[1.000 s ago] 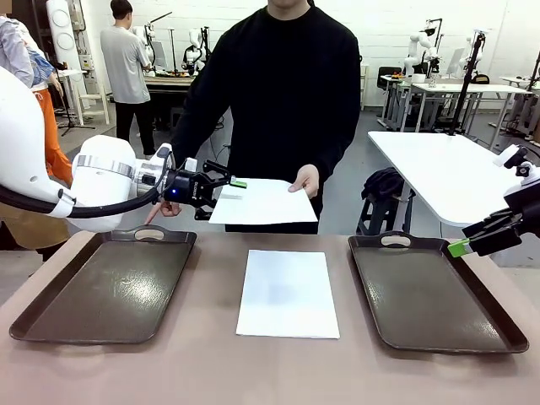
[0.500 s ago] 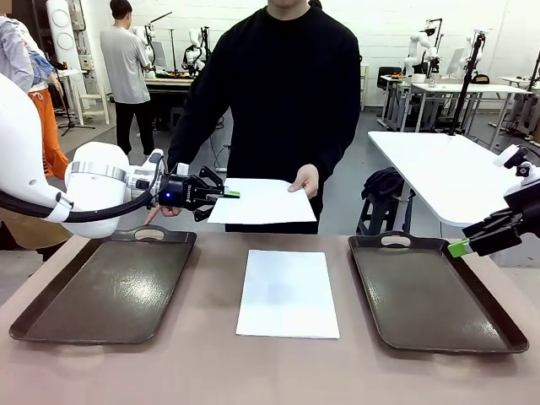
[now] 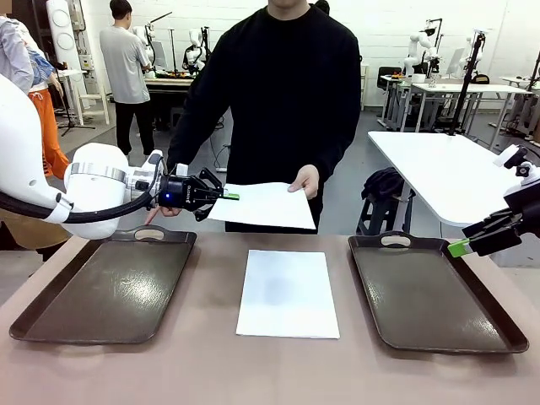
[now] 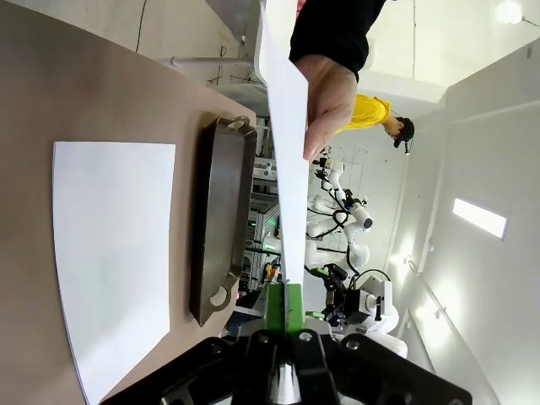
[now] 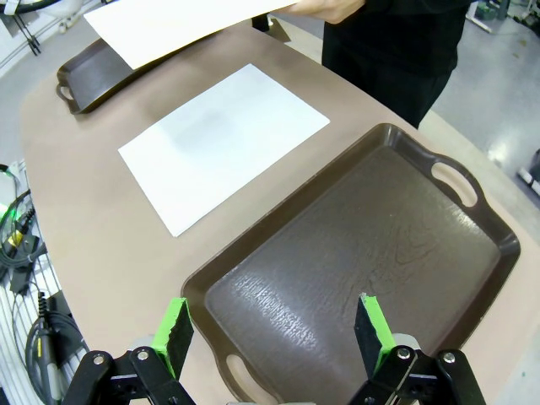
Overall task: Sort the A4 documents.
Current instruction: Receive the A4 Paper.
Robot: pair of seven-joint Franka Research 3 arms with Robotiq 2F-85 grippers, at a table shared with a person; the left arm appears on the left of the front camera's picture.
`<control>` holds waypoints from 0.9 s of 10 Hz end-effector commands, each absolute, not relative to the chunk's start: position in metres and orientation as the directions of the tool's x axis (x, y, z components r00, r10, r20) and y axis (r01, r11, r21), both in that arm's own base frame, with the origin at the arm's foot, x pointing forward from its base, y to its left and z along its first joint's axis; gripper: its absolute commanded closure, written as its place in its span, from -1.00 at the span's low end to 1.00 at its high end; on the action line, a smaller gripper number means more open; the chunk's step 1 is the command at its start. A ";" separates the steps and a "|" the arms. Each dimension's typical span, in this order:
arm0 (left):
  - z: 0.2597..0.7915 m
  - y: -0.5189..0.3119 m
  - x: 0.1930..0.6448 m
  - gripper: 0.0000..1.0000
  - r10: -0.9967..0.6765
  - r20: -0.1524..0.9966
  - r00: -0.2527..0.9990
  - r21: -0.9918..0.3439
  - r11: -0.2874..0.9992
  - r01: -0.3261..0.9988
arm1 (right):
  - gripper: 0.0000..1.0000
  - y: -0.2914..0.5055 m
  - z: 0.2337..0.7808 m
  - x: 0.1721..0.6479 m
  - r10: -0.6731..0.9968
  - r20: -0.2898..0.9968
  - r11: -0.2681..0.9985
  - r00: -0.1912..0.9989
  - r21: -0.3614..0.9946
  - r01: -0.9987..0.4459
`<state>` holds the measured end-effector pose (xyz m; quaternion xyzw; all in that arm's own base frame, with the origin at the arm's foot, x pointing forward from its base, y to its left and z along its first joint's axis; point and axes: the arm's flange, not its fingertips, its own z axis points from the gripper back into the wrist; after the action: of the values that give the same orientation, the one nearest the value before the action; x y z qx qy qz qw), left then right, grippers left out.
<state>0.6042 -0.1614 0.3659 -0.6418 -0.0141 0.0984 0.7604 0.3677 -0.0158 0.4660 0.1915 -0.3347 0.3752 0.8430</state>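
Paper [image 3: 261, 205] could have torn if you pulled: your left claw [image 3: 229, 196] pinched one edge, the person's hand [image 3: 307, 180] the other; right claw [image 3: 460, 247] spread.

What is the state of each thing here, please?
left fingers, shut on the held A4 sheet
right fingers, open, holding nothing
held A4 sheet, in the air, person's hand at its other side
left tray, empty
right tray, empty
lying A4 sheet, flat on the table between the trays
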 end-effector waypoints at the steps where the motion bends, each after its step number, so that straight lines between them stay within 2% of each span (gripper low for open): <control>1: 0.365 -0.162 0.596 1.00 0.167 -0.076 0.983 -0.985 0.143 -0.101 | -1.00 -0.016 0.464 0.372 0.501 0.724 0.627 0.475 0.076 -0.776; 2: 0.365 -0.163 0.596 1.00 0.109 -0.068 0.992 -0.983 0.163 -0.085 | -1.00 -0.016 0.464 0.372 0.501 0.724 0.627 0.475 0.076 -0.776; 3: 0.366 -0.162 0.604 1.00 0.165 -0.101 0.981 -0.979 0.157 -0.128 | -1.00 -0.016 0.464 0.372 0.501 0.724 0.627 0.475 0.076 -0.776; 9: 0.366 -0.162 0.604 1.00 0.165 -0.101 0.981 -0.979 0.157 -0.128 | -1.00 -0.016 0.464 0.372 0.501 0.724 0.627 0.475 0.076 -0.776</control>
<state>0.6032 -0.1621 0.3653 -0.6420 -0.0146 0.0909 0.7611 0.3677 -0.0157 0.4660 0.1914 -0.3347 0.3752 0.8429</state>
